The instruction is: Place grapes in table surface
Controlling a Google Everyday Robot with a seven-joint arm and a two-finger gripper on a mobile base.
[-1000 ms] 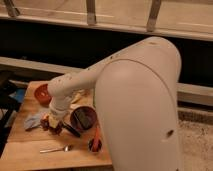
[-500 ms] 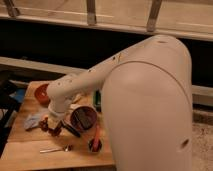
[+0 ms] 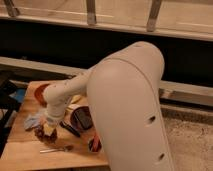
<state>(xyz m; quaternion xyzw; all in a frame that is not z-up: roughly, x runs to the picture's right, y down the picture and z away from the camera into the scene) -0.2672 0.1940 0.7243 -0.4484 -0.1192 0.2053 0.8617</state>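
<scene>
The table surface [image 3: 22, 152] is a light tan wooden top at the lower left. My large white arm reaches down over it from the right. My gripper [image 3: 47, 129] is low over the left part of the table, pointing down. It is starting to open around the grapes [image 3: 39, 133], a small dark reddish-brown bunch that hangs at its tip, at or just above the wood. Whether the bunch touches the table is not clear.
An orange-red bowl [image 3: 40, 94] stands at the table's back. A pale blue-white wrapper [image 3: 31, 120] lies left of the gripper. A dark round dish [image 3: 81, 118], a black stick-like thing [image 3: 70, 129], a spoon [image 3: 57, 148] and a red item [image 3: 94, 144] lie to the right and front. A dark frame [image 3: 7, 102] stands at the left edge.
My gripper has moved down and a little toward the front left of the table with the grapes. The other things have not moved.
</scene>
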